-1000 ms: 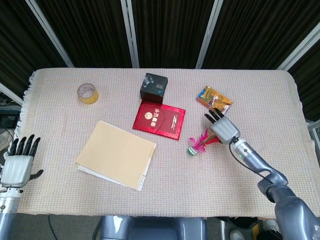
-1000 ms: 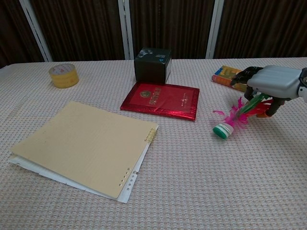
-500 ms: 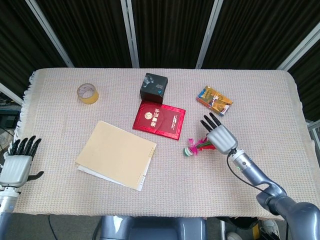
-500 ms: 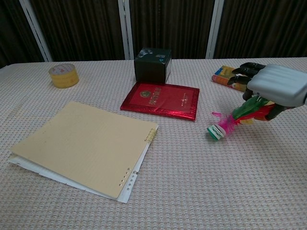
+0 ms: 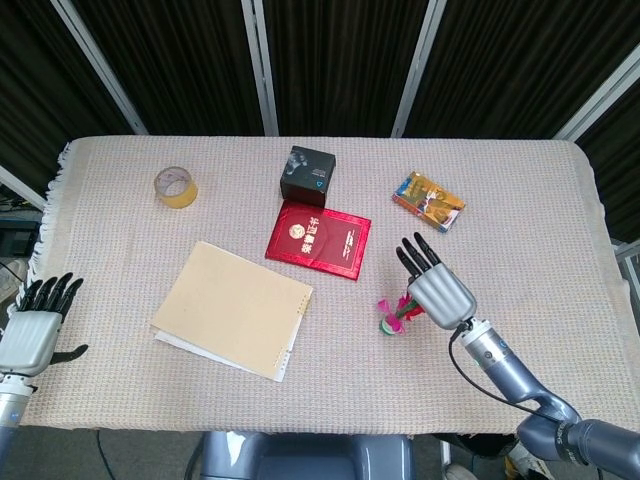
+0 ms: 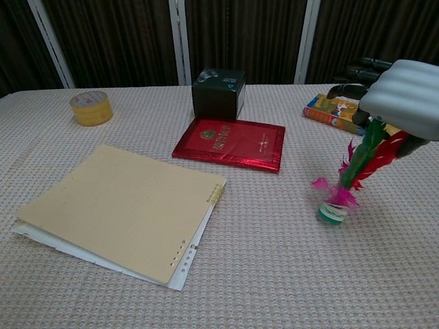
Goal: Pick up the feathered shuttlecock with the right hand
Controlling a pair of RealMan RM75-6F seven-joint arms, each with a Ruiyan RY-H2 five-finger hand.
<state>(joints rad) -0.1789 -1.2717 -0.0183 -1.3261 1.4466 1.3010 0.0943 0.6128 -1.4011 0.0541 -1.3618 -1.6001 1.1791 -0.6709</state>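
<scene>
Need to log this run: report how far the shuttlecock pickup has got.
Done: the right hand grips the shuttlecock by its feathers. In hand: the lift; it hangs upright, base low over the table; whether it has cleared the cloth is unclear. Left: raise it clear. The left hand holds nothing.

I'm looking at the cloth-covered table (image 5: 520,200). Sitting on it: tape roll (image 5: 175,187), black box (image 5: 307,174), red booklet (image 5: 318,238), tan folder (image 5: 234,307), snack packet (image 5: 428,200).

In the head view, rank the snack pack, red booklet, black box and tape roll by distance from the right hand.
1. Snack pack, straight above the right hand.
2. Red booklet, up-left of the hand.
3. Black box, beyond the booklet.
4. Tape roll, far left.
</scene>
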